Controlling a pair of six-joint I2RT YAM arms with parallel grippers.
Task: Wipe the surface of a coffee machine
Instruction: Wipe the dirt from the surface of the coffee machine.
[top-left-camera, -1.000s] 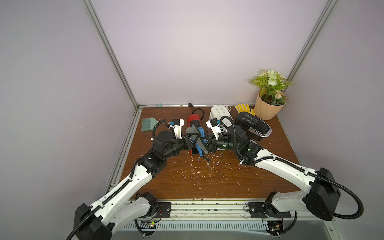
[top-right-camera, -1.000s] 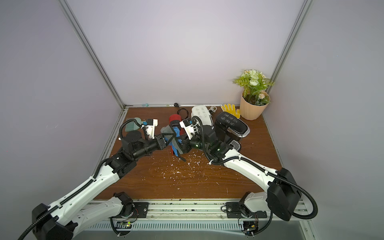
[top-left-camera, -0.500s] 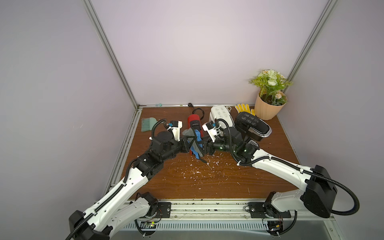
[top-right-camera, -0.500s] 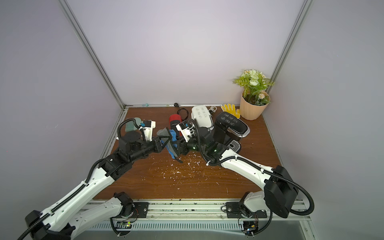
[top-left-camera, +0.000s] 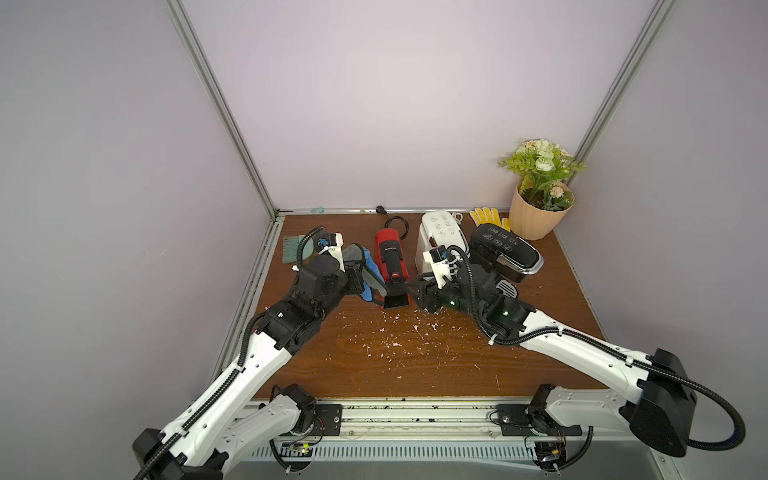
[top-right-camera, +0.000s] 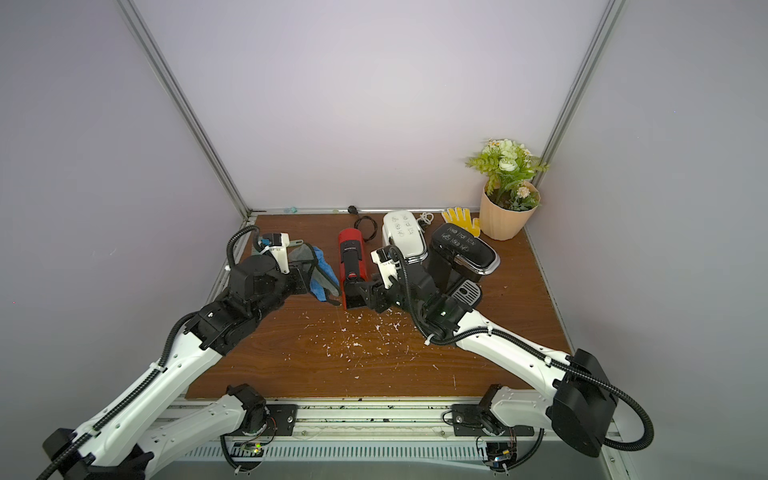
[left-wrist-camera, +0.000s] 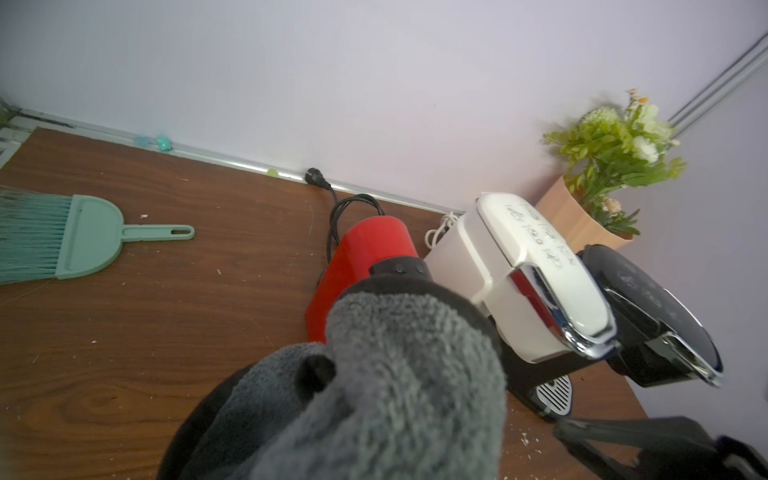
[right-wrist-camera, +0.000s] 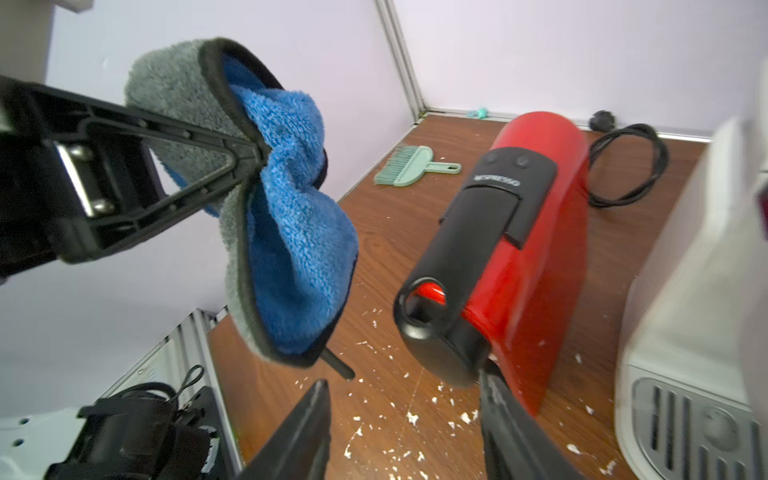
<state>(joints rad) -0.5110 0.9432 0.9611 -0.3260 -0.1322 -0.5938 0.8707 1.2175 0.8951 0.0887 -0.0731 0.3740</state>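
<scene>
A red coffee machine (top-left-camera: 388, 253) (top-right-camera: 351, 257) (right-wrist-camera: 540, 208) with a black front stands at the back middle of the wooden table. My left gripper (right-wrist-camera: 257, 154) is shut on a grey and blue cloth (top-left-camera: 368, 268) (top-right-camera: 320, 272) (left-wrist-camera: 395, 374) (right-wrist-camera: 291, 232), which hangs just left of the machine, off the table. The cloth covers the left jaws in the left wrist view. My right gripper (top-left-camera: 415, 293) (right-wrist-camera: 401, 378) is open at the machine's front right, low over the table. One finger sits close under the black spout, and nothing is between the fingers.
A white machine (top-left-camera: 440, 237) and a black machine (top-left-camera: 505, 249) stand right of the red one. A green hand brush (top-left-camera: 293, 249) lies at the back left. A yellow glove (top-left-camera: 486, 216) and plant pot (top-left-camera: 536, 212) fill the back right corner. White crumbs (top-left-camera: 399, 336) are scattered mid-table.
Both grippers met at the cloth in front of the red machine. The right gripper has since opened and let go, and the left gripper has carried the cloth leftward.
</scene>
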